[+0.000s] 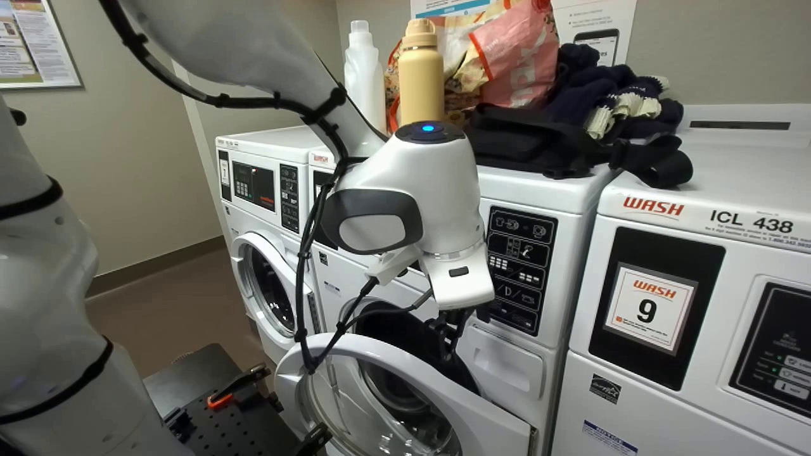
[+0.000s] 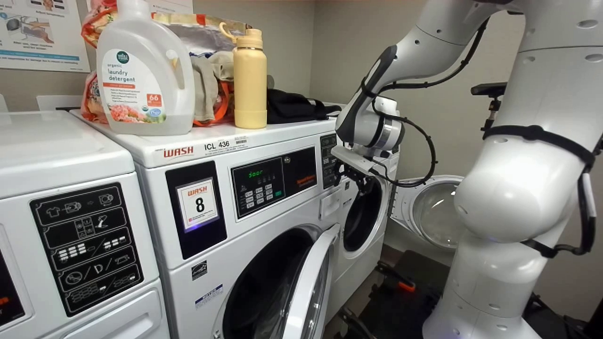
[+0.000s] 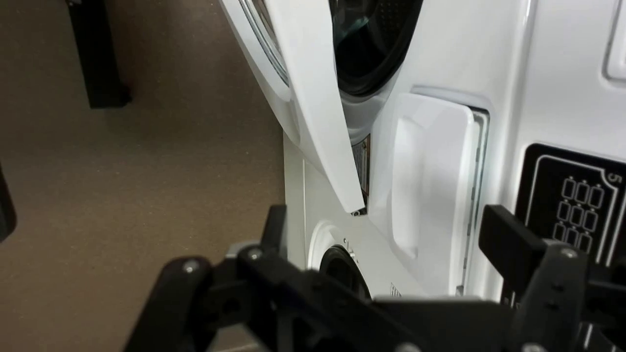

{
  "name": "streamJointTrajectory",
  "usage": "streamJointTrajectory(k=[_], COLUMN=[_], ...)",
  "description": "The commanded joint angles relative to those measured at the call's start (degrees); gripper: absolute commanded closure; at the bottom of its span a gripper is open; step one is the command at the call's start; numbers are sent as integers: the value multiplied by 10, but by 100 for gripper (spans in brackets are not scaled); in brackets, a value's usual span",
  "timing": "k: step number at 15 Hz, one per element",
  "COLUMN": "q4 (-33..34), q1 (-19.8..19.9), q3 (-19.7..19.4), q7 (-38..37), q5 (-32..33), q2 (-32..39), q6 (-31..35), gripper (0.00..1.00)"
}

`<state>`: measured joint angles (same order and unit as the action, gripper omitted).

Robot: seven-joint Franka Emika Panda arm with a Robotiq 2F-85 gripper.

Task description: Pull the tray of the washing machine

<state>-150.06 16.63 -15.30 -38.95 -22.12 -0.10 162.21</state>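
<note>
The washing machine (image 2: 254, 230) is white, with its round glass door (image 2: 306, 282) standing open. Its tray (image 3: 435, 181) shows a flat white front with a recessed handle in the wrist view. The tray front stands slightly proud, with a narrow gap along the edge facing the black button panel (image 3: 572, 205). The tray also shows in both exterior views (image 1: 507, 361) (image 2: 330, 204). My gripper (image 3: 386, 215) is open and empty. Its fingers are spread to either side of the tray front in the wrist view; I see no contact. In both exterior views it hangs beside the button panel (image 1: 453, 335) (image 2: 353, 181).
The open door (image 1: 405, 405) juts out below my gripper. A detergent bottle (image 2: 146, 89), a yellow bottle (image 2: 250, 84) and a black bag (image 1: 532, 139) lie on top. Machine 9 (image 1: 785, 405) adjoins. Another washer's open door (image 2: 433, 207) stands near my base.
</note>
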Motion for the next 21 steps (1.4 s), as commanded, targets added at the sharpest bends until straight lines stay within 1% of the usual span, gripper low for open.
streamJointTrajectory(k=[1, 5, 13, 21], q4=[13, 25, 64, 67], q1=[-7, -10, -8, -5], q3=[2, 2, 15, 16], q7=[-14, -7, 7, 8], q5=[-15, -28, -81, -97], q2=[20, 35, 81, 103], q6=[14, 19, 19, 22], gripper=[0, 0, 0, 0])
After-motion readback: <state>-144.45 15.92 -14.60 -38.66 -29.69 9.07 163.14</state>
